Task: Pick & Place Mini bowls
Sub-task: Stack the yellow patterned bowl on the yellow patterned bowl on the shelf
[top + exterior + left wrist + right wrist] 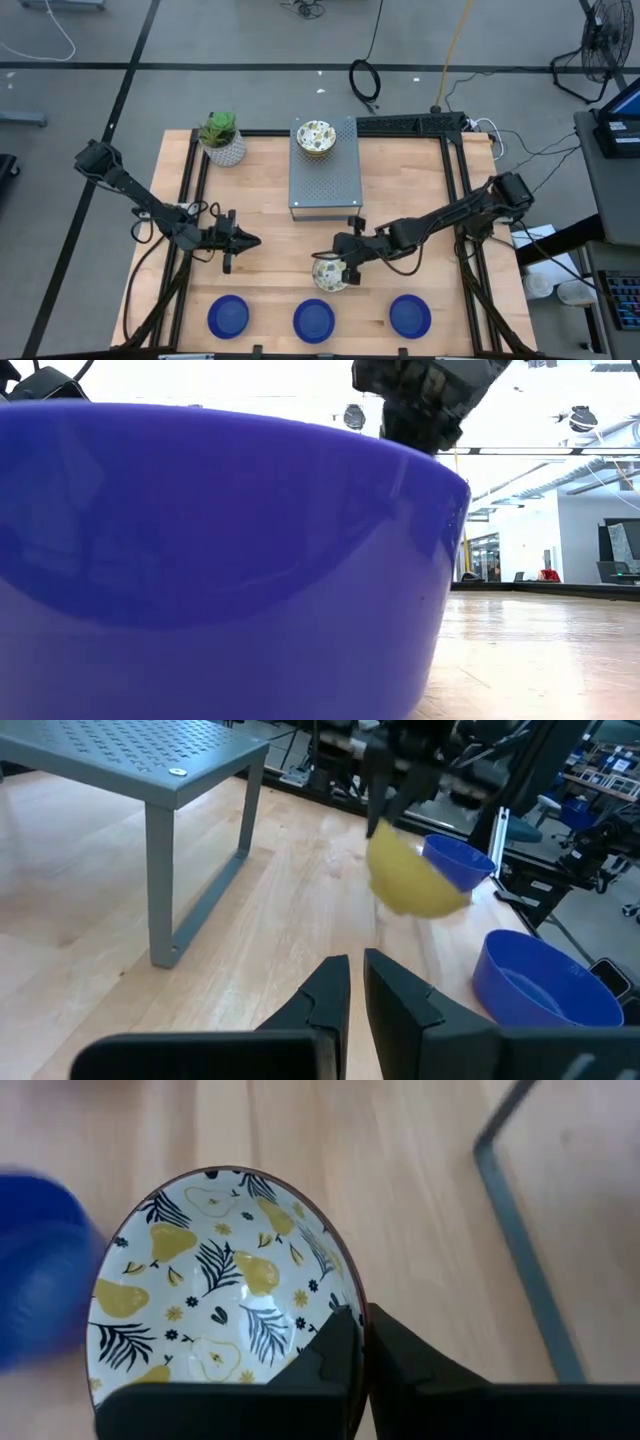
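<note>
My right gripper (343, 268) is shut on a cream mini bowl with a yellow pear and dark leaf pattern inside (220, 1290). It holds the bowl above the wood in front of the grey stand (325, 170). In the left wrist view the bowl's yellow outside (410, 880) hangs in the air. Another patterned bowl (315, 138) rests on the stand's top. Three blue bowls (228, 316) (314, 320) (410, 315) sit in a row along the near edge. My left gripper (252, 240) waits to the left, shut and touching nothing. My right gripper pinches the patterned bowl's rim (352, 1308), one finger inside the bowl and one outside. The fingers slant down at it from the table's right side. The bowl is lifted clear of the table and hangs tilted below the fingers (385, 815).
A potted plant (222, 138) stands at the far left corner beside the stand. Black frame rails (455, 190) run along the table's sides. Bare wood lies between the stand and the blue bowls. In the low view one blue bowl (200, 560) fills most of the picture.
</note>
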Action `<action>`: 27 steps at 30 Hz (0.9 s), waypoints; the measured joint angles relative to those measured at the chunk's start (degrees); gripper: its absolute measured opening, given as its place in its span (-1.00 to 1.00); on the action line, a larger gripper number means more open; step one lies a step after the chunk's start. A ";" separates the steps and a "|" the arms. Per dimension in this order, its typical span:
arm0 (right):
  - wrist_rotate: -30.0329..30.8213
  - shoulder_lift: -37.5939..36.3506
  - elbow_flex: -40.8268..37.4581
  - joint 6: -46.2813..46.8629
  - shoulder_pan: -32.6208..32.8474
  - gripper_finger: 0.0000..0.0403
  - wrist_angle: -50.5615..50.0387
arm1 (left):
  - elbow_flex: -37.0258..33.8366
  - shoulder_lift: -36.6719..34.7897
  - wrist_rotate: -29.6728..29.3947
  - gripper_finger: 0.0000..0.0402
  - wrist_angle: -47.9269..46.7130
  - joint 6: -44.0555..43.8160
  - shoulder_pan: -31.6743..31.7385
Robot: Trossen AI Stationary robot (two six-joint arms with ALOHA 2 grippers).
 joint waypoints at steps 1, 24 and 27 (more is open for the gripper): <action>-0.09 -0.80 0.02 -0.48 -0.02 -0.98 0.34 | 0.00 -0.02 0.02 -0.81 0.11 0.04 0.00; -5.55 -16.02 0.09 -5.08 -7.03 -0.98 0.95 | 0.02 -0.01 0.02 -0.81 0.25 -0.02 0.01; -9.47 -16.62 0.19 -5.09 -10.71 -0.98 1.08 | 0.02 -0.02 0.02 -0.81 0.26 -0.02 0.00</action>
